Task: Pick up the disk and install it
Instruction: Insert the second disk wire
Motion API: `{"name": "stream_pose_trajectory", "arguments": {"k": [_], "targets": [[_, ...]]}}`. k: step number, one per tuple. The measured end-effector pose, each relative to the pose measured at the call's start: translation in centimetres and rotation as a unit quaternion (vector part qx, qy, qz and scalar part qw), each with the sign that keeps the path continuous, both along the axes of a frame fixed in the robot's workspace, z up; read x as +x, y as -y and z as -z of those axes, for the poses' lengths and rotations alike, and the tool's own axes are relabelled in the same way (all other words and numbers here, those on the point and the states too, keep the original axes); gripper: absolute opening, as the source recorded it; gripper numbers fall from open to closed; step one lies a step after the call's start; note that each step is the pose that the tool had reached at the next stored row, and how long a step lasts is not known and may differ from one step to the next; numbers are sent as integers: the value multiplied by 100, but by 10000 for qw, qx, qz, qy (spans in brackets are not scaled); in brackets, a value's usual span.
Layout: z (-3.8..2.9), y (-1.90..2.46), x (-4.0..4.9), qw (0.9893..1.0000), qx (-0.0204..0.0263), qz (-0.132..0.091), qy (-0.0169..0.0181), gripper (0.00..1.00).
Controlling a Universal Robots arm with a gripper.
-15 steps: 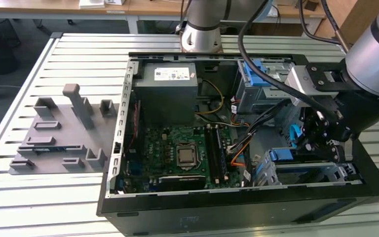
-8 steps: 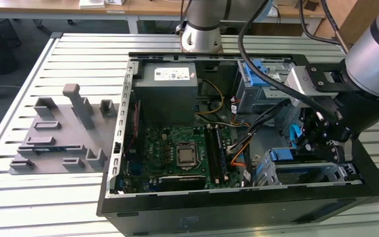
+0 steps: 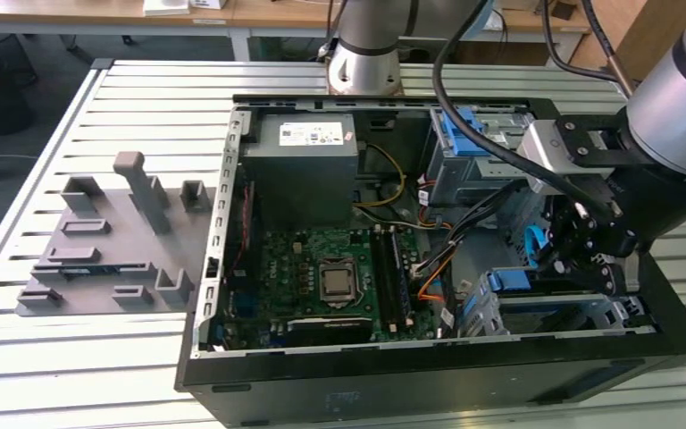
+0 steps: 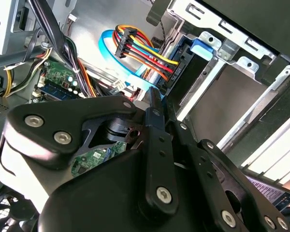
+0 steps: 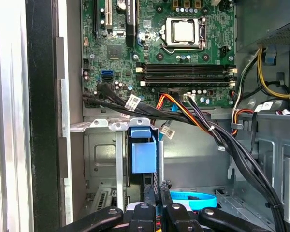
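Note:
The disk (image 3: 510, 280) stands on edge in the drive bay at the case's near corner on the exterior view's right, and its bright blue carrier frame shows. In both wrist views the blue frame end (image 5: 144, 154) (image 4: 202, 47) sits between the bay's silver rails. My gripper (image 3: 561, 266) hangs inside the case just beside the disk's outer end. Its black fingers (image 5: 150, 205) lie close together with most likely something thin between them, and the tips (image 4: 155, 99) are next to the disk's dark end. I cannot tell whether they touch it.
A grey power-supply box (image 3: 307, 161) and the green motherboard (image 3: 325, 277) fill the case's other side. Cable bundles (image 5: 203, 125) and a blue flat cable (image 5: 195, 200) run close to my fingers. A silver cage with a blue latch (image 3: 468, 134) stands behind. A grey fixture (image 3: 104, 241) lies on the table.

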State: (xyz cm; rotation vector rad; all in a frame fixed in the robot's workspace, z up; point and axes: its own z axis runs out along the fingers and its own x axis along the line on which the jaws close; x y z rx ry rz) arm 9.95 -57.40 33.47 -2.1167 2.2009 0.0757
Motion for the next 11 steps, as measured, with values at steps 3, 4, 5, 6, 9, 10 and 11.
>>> {"name": "stream_pose_trajectory", "arguments": {"k": [3, 4, 5, 6, 9, 10, 11], "targets": [[3, 0, 1, 10000, 0, 0, 0, 16], [3, 0, 2, 10000, 0, -1, 0, 16], [5, 1, 2, 10000, 1, 0, 0, 16], [7, 2, 2, 10000, 1, 1, 0, 16], [11, 5, 3, 10000, 0, 2, 0, 16], [14, 6, 3, 10000, 0, 2, 0, 16], [17, 7, 3, 10000, 0, 2, 0, 16]]}}
